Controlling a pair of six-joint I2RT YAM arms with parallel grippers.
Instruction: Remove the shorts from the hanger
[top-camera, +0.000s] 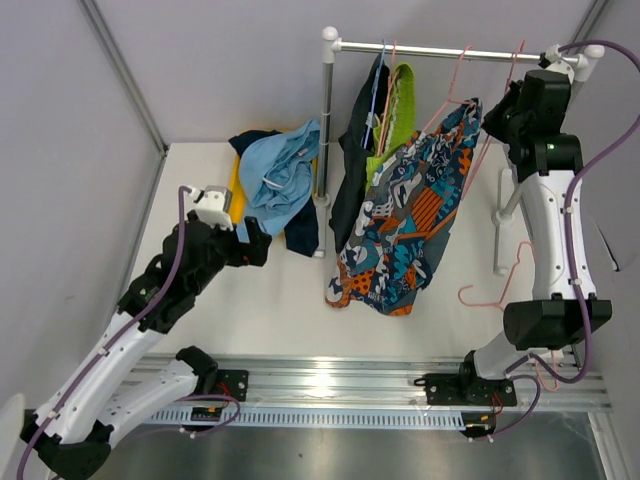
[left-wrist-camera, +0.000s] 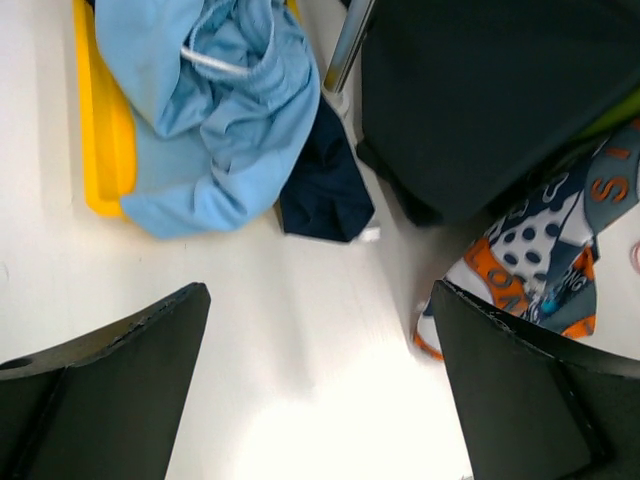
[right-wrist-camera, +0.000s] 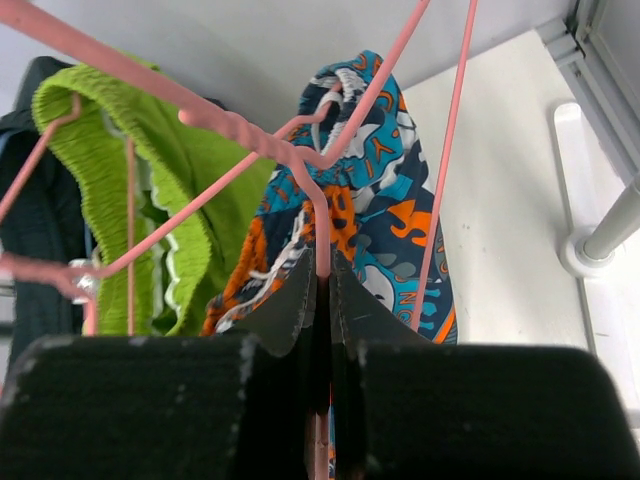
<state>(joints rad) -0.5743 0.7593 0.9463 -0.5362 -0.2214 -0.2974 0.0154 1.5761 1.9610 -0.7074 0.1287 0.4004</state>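
Already off: light blue shorts (top-camera: 280, 175) and navy shorts (left-wrist-camera: 322, 195) lie heaped at the yellow tray (left-wrist-camera: 100, 150), beside the rack's post.
Left gripper (left-wrist-camera: 315, 300): jaws spread wide, nothing in them, well above the desk (top-camera: 250, 310) near that heap.
Right gripper (right-wrist-camera: 322, 290): pinched tight on a pink hanger (right-wrist-camera: 250, 135) wire, putting it back empty on the rail.
Patterned shorts (top-camera: 410, 230): draped from another hanger, hem near the desk.
On the rail (top-camera: 440, 50): lime green pair (top-camera: 400, 110) and charcoal pair (top-camera: 350, 190), side by side.

2 white arms (top-camera: 110, 360), black joints (top-camera: 555, 322), black grippers (left-wrist-camera: 320, 290), purple cables (top-camera: 567, 235)
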